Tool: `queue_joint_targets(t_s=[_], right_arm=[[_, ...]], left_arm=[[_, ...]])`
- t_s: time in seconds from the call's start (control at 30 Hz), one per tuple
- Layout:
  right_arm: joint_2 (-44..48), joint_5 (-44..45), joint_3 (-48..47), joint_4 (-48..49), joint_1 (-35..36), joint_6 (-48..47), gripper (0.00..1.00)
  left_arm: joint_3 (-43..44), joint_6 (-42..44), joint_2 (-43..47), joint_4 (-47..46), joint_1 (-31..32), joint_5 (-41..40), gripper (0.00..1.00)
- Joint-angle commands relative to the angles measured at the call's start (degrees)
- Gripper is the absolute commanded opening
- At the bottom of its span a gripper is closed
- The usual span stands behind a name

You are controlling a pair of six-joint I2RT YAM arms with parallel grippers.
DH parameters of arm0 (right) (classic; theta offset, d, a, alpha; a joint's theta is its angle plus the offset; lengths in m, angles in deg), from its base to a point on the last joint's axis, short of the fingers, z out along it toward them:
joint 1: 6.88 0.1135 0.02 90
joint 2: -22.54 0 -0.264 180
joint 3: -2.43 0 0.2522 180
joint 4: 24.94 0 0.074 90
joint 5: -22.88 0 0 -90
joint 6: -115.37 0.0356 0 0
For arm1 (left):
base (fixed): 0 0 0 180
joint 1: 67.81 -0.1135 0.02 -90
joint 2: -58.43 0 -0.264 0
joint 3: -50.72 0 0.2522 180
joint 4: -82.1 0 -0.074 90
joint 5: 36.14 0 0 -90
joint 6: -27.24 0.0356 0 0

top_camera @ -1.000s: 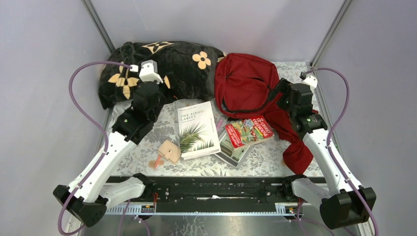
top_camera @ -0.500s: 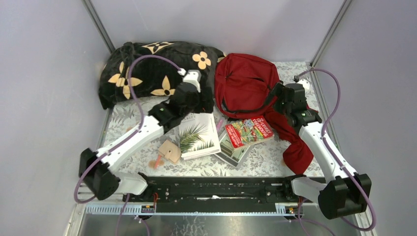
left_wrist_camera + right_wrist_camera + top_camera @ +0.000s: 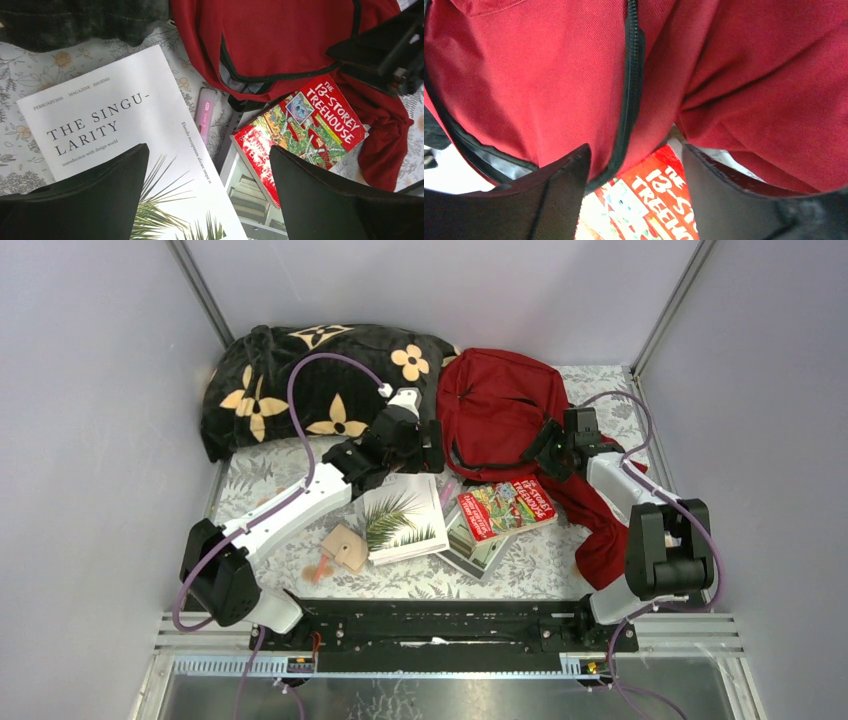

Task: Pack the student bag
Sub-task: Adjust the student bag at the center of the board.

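Observation:
The student bag [image 3: 500, 405], dark red with black zipper lines, lies at the back centre-right. My right gripper [image 3: 545, 452] is at its lower right edge. In the right wrist view the fingers [image 3: 559, 195] stand apart on either side of the bag's black zipper edge [image 3: 631, 100], not pressing it; the gripper [image 3: 634, 180] is closing. My left gripper [image 3: 432, 445] hovers open by the bag's lower left edge, over the white magazine [image 3: 110, 115] and the red Treehouse book [image 3: 305, 125], holding nothing [image 3: 210, 200].
A black flowered blanket [image 3: 300, 380] fills the back left. A limp red garment [image 3: 600, 530] lies right of the books. Another book [image 3: 475, 550] lies under the red one, a pink pen [image 3: 205, 112] is between the magazine and the bag, and a beige wallet [image 3: 343, 547] is front left.
The left arm swung right from the blanket to the magazine's top by the bag. The right gripper moved in to the bag's zipper edge and its jaws narrowed a little.

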State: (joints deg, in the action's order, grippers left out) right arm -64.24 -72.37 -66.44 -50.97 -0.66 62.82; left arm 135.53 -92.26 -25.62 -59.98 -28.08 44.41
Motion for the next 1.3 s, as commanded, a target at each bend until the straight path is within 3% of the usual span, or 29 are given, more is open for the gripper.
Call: queue_joint_targets(t_s=[0.0,0.07,0.1,0.13,0.4,0.5,0.73,0.87,1.07,1.1,1.13,1.17,1.2,1.27], right_arm=[[-3.66,-5.11,-3.55,6.46,0.00,3.91,0.58],[-2.34,-5.67,-5.13,5.34,0.02,4.62,0.21],[-0.46,-5.67,-5.33,5.66,0.01,4.73,0.07],[1.82,-5.15,-5.37,6.58,0.01,5.21,0.00],[7.57,-0.20,-20.30,3.24,-0.07,-0.30,0.00],[11.94,2.10,-17.60,7.85,-0.07,-0.69,0.00],[14.98,8.85,-13.94,4.01,-0.23,-3.41,0.00],[15.45,7.26,-9.10,1.09,-0.34,-3.20,0.00],[18.84,-3.23,4.37,2.94,-0.41,2.04,0.00],[19.23,-5.64,6.47,4.04,-0.34,3.05,0.04],[19.58,-7.31,8.48,4.70,-0.33,3.99,0.18],[20.00,-8.37,10.35,5.12,-0.34,4.55,0.44],[20.44,-8.67,11.05,5.14,-0.30,4.70,0.60],[21.72,-8.02,11.23,4.32,-0.33,4.24,0.77]], left_arm=[[0.38,-2.04,-0.42,0.18,-0.09,2.06,0.99],[0.36,-2.09,-0.12,0.32,-0.09,2.75,0.99],[0.40,-2.00,0.04,0.43,-0.09,3.18,0.99],[0.49,-1.91,0.25,0.36,-0.09,3.43,0.99],[6.92,-1.04,-3.96,0.17,-1.33,7.24,0.99],[9.29,-1.00,-4.50,0.10,-2.04,9.12,0.99],[10.92,-0.83,-9.32,0.88,-2.90,14.90,0.99],[9.10,-5.31,-13.92,0.65,-3.60,12.58,0.99],[4.57,-11.41,-18.84,-7.17,-7.45,18.88,0.99],[4.84,-11.71,-19.63,-7.46,-7.47,17.95,0.99],[5.19,-11.99,-20.56,-7.96,-7.47,17.41,0.99],[5.57,-12.17,-21.62,-8.47,-7.47,17.28,0.98],[6.16,-12.43,-22.81,-8.93,-7.48,17.40,0.97],[8.05,-12.86,-25.89,-8.94,-7.52,18.30,0.93]])
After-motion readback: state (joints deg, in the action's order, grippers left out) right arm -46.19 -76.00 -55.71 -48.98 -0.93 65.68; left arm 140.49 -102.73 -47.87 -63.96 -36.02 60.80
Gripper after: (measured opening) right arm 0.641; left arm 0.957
